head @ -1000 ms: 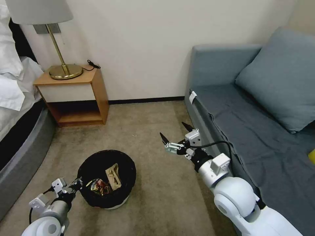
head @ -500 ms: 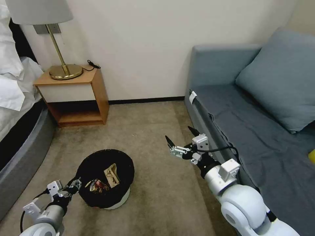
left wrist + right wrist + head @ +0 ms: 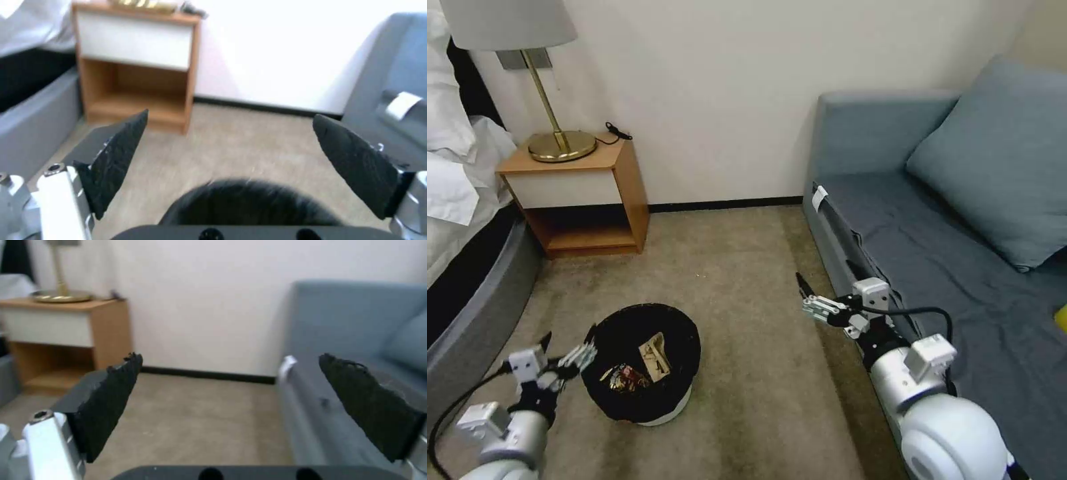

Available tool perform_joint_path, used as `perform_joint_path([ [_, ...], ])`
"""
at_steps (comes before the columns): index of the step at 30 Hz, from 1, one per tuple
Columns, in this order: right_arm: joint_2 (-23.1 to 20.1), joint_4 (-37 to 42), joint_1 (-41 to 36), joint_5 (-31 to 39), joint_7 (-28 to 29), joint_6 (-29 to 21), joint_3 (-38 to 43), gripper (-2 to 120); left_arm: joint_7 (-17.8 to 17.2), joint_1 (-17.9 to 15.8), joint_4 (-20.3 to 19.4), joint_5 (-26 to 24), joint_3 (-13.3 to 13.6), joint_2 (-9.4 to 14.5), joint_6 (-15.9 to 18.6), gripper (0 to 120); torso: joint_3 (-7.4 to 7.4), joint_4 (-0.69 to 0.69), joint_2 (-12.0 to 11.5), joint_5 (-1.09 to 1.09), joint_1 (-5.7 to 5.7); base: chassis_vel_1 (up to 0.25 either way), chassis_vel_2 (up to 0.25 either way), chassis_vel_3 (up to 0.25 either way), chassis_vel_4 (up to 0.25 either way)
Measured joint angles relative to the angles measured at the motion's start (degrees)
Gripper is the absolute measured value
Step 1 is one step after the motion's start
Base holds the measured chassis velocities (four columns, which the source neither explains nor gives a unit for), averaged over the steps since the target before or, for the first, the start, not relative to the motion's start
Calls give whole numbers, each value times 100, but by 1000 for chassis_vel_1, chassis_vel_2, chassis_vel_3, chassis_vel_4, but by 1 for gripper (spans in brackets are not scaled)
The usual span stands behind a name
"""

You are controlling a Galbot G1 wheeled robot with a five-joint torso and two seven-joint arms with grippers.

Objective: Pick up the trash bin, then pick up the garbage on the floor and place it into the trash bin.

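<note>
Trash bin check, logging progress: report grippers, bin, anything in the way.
Left gripper open, beside the trash bin, not gripping. Right gripper open, empty, by the sofa. Bin on carpet, wrappers inside. Nothing blocking.

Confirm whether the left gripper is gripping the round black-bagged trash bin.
No: the left gripper is open beside the round black-bagged trash bin, not touching its rim.

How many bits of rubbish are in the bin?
2 that I can see: a tan crumpled paper and a shiny red wrapper, side by side inside the black-lined bin. More may be hidden underneath them.
</note>
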Motion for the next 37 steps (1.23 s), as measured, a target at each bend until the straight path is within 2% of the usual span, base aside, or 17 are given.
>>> perform_joint_path([
  [3,295,67,-357,-578,-62,335,202,100,155,41,-68,510,264,-78,-400,100,0,0,0,1,0,0,0,0,0],
  [4,295,67,-357,-578,-62,335,202,100,155,41,-68,510,264,-78,-400,100,0,0,0,1,0,0,0,0,0],
  [6,411,74,-502,-792,-133,507,308,100,282,98,-67,912,373,-147,-725,100,0,0,0,1,0,0,0,0,0],
  [8,542,89,-642,-920,-201,632,358,100,316,172,-75,1081,574,-212,-945,100,0,2,0,0,0,0,0,0,0],
  [9,542,89,-642,-920,-201,632,358,100,316,172,-75,1081,574,-212,-945,100,0,2,0,0,0,0,0,0,0],
  [13,754,24,-802,-1052,-241,760,320,100,288,202,-88,1183,925,-270,-1068,100,0,1,0,1,0,0,0,0,0],
  [16,877,-31,-884,-1162,-251,845,271,100,284,211,-95,1256,1011,-277,-1127,100,0,1,0,0,0,0,0,0,0],
  [19,985,-103,-942,-1268,-274,935,250,100,130,235,-123,1243,1128,-293,-1155,100,0,1,0,0,0,0,0,0,0],
  [21,1039,-170,-937,-1286,-274,963,253,100,-108,272,-155,1201,1230,-318,-1162,100,0,1,0,1,0,0,0,0,0],
  [22,1039,-170,-937,-1286,-274,963,253,100,-108,272,-155,1201,1230,-318,-1162,100,0,1,0,1,0,0,0,0,0],
  [24,1043,-222,-846,-1230,-268,934,291,100,-523,343,-270,1217,1360,-367,-1135,100,0,1,0,0,0,0,0,0,0],
  [25,1043,-222,-846,-1230,-268,934,291,100,-523,343,-270,1217,1360,-367,-1135,100,0,1,0,0,0,0,0,0,0],
  [28,1026,-259,-774,-1129,-242,834,302,100,-889,442,-501,1297,1473,-397,-917,100,0,2,0,1,0,0,0,0,0],
  [37,1008,-359,-645,-1068,-235,779,311,100,-979,506,-681,1365,1630,-391,-821,100,0,1,0,1,0,0,0,0,0],
])
